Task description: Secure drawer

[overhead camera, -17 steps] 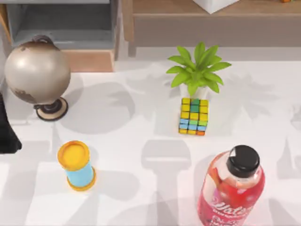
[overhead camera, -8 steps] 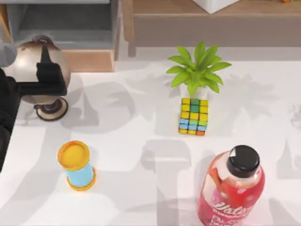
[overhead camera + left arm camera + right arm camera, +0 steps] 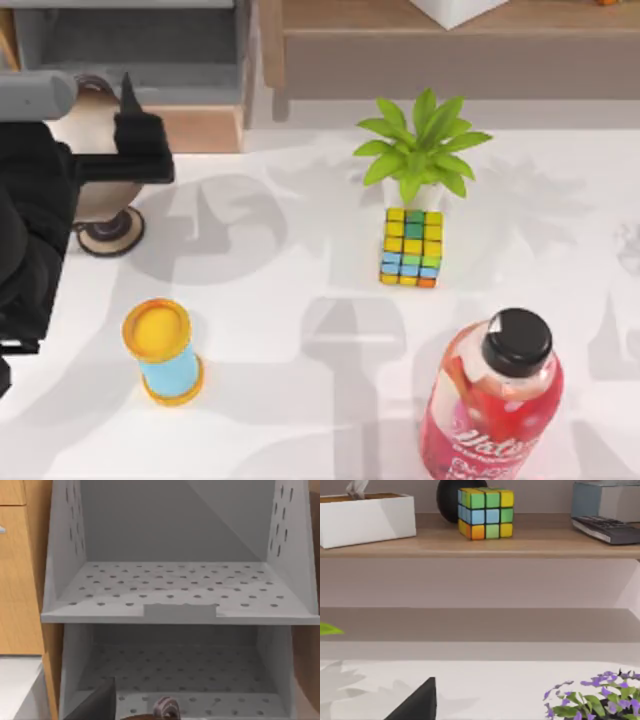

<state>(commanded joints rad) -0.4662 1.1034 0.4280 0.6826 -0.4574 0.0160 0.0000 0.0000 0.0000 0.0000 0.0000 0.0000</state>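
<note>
drawer (image 3: 190, 128): light tan wooden front, matt; inner walls and floor matt grey, dotted with small holes
globe (image 3: 95, 195): glossy, metallic bronze sheen, beside the drawer front
left gripper (image 3: 125, 135): matt black, over the globe
bottle (image 3: 493, 410): glossy clear plastic, matt black cap
table (image 3: 300, 300): smooth, white, matt

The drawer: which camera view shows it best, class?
The left wrist view: the drawer faces the camera, grey perforated floor and walls open. The top view catches its tan front panel behind the left gripper.
</note>
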